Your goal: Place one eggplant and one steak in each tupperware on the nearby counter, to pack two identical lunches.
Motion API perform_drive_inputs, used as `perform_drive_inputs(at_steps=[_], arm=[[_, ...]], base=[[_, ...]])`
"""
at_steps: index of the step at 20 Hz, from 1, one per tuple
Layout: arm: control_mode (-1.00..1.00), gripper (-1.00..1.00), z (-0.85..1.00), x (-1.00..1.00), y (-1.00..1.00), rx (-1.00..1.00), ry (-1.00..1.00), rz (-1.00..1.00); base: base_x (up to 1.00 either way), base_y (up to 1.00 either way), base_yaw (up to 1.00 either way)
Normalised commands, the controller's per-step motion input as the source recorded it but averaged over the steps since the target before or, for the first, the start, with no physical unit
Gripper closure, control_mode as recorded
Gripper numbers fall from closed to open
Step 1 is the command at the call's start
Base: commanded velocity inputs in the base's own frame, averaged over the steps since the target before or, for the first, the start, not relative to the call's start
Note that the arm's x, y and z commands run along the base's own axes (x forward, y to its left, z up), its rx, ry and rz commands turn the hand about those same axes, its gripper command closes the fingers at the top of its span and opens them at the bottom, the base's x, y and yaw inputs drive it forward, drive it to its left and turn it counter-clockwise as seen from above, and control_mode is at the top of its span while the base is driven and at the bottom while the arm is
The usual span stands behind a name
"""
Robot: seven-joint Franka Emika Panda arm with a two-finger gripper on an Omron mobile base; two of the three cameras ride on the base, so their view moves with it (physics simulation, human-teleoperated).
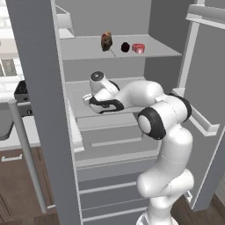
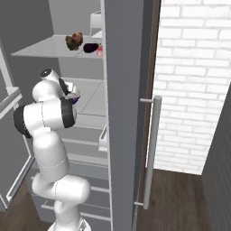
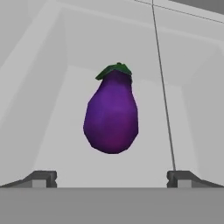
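- Grey shelves (image 1: 132,52) of an open fridge-like cabinet surround me, with its tall grey door (image 2: 124,113) swung out and a white brick wall (image 2: 189,81) beyond it.
- My pincer (image 3: 111,177) reaches into the middle shelf (image 1: 79,94), its two dark fingertips (image 3: 41,178) spread wide apart with nothing between them.
- Straight ahead of my pincer, centred between the tips but apart from them, lies a glossy bright purple eggplant with a green cap (image 3: 111,113), resting on the pale shelf floor with its cap pointing away from me.
- One shelf above my pincer sit three small things in a row: a lumpy mottled brown and tan steak chunk (image 1: 106,41), a very dark, near-black rounded eggplant (image 1: 125,47) and a flat pink-red steak block (image 1: 139,48).
- From the right base view, the brown chunk (image 2: 74,41) is farthest from the shelf's open edge, the dark eggplant (image 2: 90,47) just beside it, and the pink-red block (image 2: 99,50) is partly hidden behind the door edge.
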Motion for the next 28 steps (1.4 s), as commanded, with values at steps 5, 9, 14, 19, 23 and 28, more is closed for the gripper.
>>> perform_drive_inputs(at_steps=[5,9,14,19,23,28], arm=[[-1.00,-1.00,-0.13,0.27,0.16,-0.01,0.00,0.00],[-1.00,-1.00,-0.21,0.36,0.01,-0.05,0.00,0.00],[-1.00,-1.00,-0.15,0.29,0.00,-0.03,0.00,0.00],[-1.00,-1.00,-0.28,0.02,0.00,-0.02,0.01,0.00],[-1.00,1.00,-0.36,0.01,0.00,-0.03,0.02,0.00],[-1.00,1.00,0.00,0.00,0.00,0.00,0.00,0.00]], base=[[0.00,0.00,0.00],[0.00,0.00,0.00],[0.00,0.00,0.00],[0.00,0.00,0.00],[0.00,0.00,0.00],[0.00,0.00,0.00]])
